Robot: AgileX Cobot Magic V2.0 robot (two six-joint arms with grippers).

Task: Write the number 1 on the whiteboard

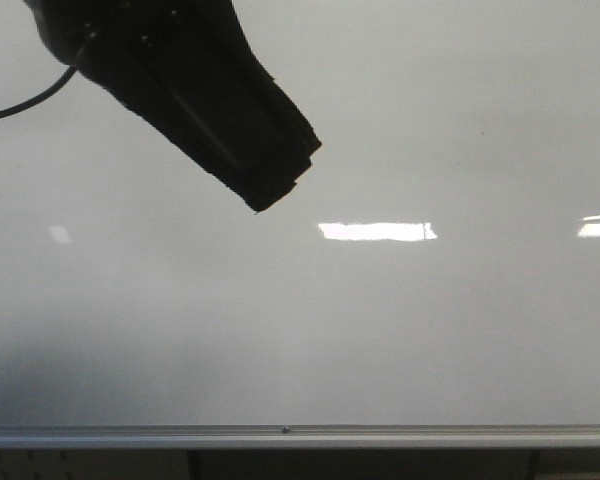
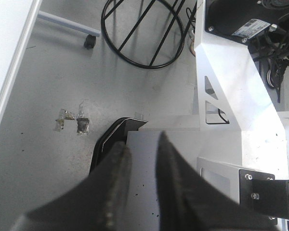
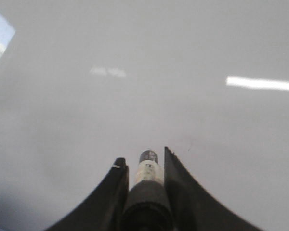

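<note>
The right gripper (image 3: 143, 166) has its fingers (image 3: 180, 183) pinching a marker (image 3: 147, 168), the dark tip pointing at the whiteboard (image 3: 144, 72) ahead; whether the tip touches the surface cannot be told from the wrist view. The left gripper (image 2: 142, 159) looks down at the floor (image 2: 48, 86) beside the robot's white frame (image 2: 231, 82), its fingers (image 2: 118, 163) close together with a narrow gap and nothing visible between them; it takes no part in the step. From the front, a dark arm (image 1: 180, 90) crosses the upper left of the board, above the silver edge rail (image 1: 300, 435). No black stroke shows on the whiteboard in any view; only bright light reflections (image 1: 377, 231) mark it, so the number 1 appears not yet written. Judged from this, the step in hand is bringing the tip to the board. To do it well, the marker should meet the surface squarely with light pressure, then travel straight downward in one steady pass, stopping well above the rail. Excess pressure risks pushing the marker back through the grip.
</note>
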